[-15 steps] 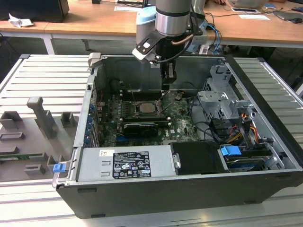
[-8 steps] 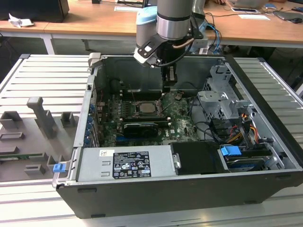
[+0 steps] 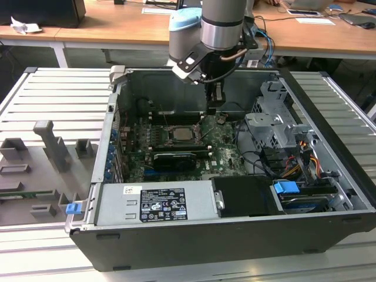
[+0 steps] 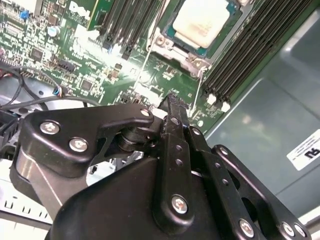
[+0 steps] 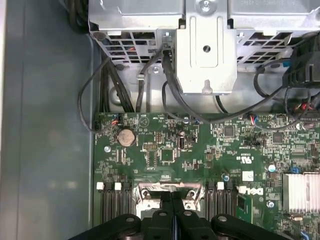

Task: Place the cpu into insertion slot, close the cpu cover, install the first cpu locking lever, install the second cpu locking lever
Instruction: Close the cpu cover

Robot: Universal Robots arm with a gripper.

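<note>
The cpu point(image 3: 178, 134) lies flat in the insertion slot point(image 3: 178, 143) on the green board inside the open computer case. In the second wrist view its pale face point(image 4: 200, 21) shows through the cut-out of the grey cpu cover point(image 4: 176, 50), which lies down over it. Thin wire levers run along the socket's sides. My gripper point(image 3: 212, 109) hangs just above the board, beside the socket on the exterior view's right. Its black fingers point(image 4: 173, 107) are pressed together with nothing between them. In the first wrist view the gripper point(image 5: 172, 200) stands right over the socket's metal edge point(image 5: 150, 192).
Long black memory slots point(image 4: 250, 55) flank the socket. A black card point(image 3: 176, 157) lies nearer the camera, then the silver power supply point(image 3: 153, 202). A metal drive cage point(image 3: 276, 126) with cables stands on the exterior view's right. Grey fixtures point(image 3: 53, 147) sit outside the case.
</note>
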